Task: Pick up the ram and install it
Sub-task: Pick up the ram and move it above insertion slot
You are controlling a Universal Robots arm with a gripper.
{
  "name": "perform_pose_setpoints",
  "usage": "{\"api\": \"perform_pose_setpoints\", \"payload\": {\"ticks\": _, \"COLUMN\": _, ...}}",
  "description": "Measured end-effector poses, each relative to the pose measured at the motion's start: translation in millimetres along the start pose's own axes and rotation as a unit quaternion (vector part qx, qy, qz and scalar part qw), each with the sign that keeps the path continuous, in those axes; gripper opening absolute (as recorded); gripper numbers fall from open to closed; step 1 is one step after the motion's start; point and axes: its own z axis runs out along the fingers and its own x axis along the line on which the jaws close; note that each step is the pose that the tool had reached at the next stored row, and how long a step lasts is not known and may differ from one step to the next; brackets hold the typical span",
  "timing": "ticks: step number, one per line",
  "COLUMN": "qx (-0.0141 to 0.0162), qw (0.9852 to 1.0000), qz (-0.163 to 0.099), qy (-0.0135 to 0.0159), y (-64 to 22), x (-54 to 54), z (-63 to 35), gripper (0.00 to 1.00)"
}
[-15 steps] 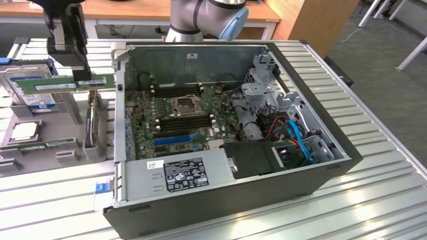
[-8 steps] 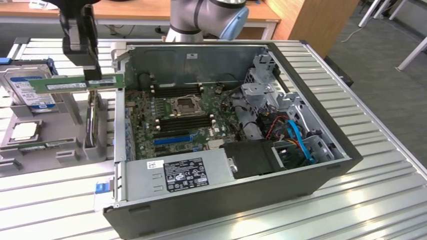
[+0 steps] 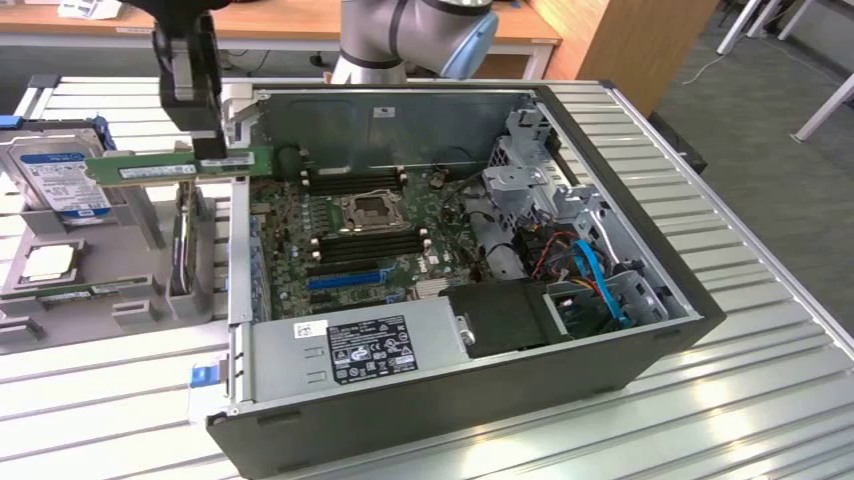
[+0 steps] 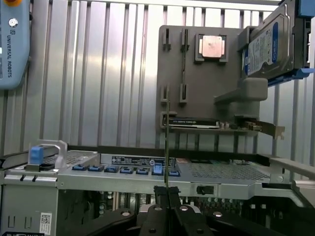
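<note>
The tool (image 3: 210, 152) is clamped on the ram (image 3: 147, 170), holding the green stick level in the air over the open case's (image 3: 534, 420) wall, on the side nearest the gray parts holder (image 3: 80, 290) on the desk (image 3: 774, 400). The grip is on its flat faces, apparently off-centre. This likely leaves the lower edge free for the black memory slots (image 3: 354, 245), which it has not yet reached.

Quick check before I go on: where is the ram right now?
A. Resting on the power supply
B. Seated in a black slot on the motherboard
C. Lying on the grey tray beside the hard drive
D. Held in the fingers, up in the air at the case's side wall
D: the ram is pinched between the fingers and hangs level above the case wall on the exterior view's left, not yet in a slot.
</note>
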Motion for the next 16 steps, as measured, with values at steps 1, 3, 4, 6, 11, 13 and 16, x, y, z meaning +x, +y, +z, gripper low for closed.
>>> {"api": "perform_pose_setpoints", "payload": {"ticks": 1, "qx": 0.0, "qw": 1.0, "qz": 0.0, "qy": 0.0, "y": -2.2, "x": 0.1, "z": -0.1, "gripper": 0.12}}
{"api": "perform_pose_setpoints", "payload": {"ticks": 3, "qx": 0.0, "qw": 1.0, "qz": 0.0, "qy": 0.0, "y": -6.5, "x": 0.2, "z": -0.2, "gripper": 0.12}}
{"api": "perform_pose_setpoints", "payload": {"ticks": 4, "qx": 0.0, "qw": 1.0, "qz": 0.0, "qy": 0.0001, "y": -8.7, "x": 0.3, "z": -0.3, "gripper": 0.12}}
{"api": "perform_pose_setpoints", "payload": {"ticks": 6, "qx": -0.0001, "qw": 1.0, "qz": 0.0, "qy": 0.0001, "y": -13.2, "x": 0.4, "z": -0.4, "gripper": 0.12}}
{"api": "perform_pose_setpoints", "payload": {"ticks": 11, "qx": 0.0, "qw": 1.0, "qz": 0.0, "qy": 0.0, "y": -24.8, "x": 0.8, "z": -0.7, "gripper": 0.12}}
{"api": "perform_pose_setpoints", "payload": {"ticks": 13, "qx": 0.0, "qw": 1.0, "qz": 0.0, "qy": 0.0, "y": -29.6, "x": 1.0, "z": -0.8, "gripper": 0.12}}
{"api": "perform_pose_setpoints", "payload": {"ticks": 16, "qx": 0.0, "qw": 1.0, "qz": 0.0, "qy": 0.0, "y": -37.2, "x": 1.2, "z": -1.1, "gripper": 0.12}}
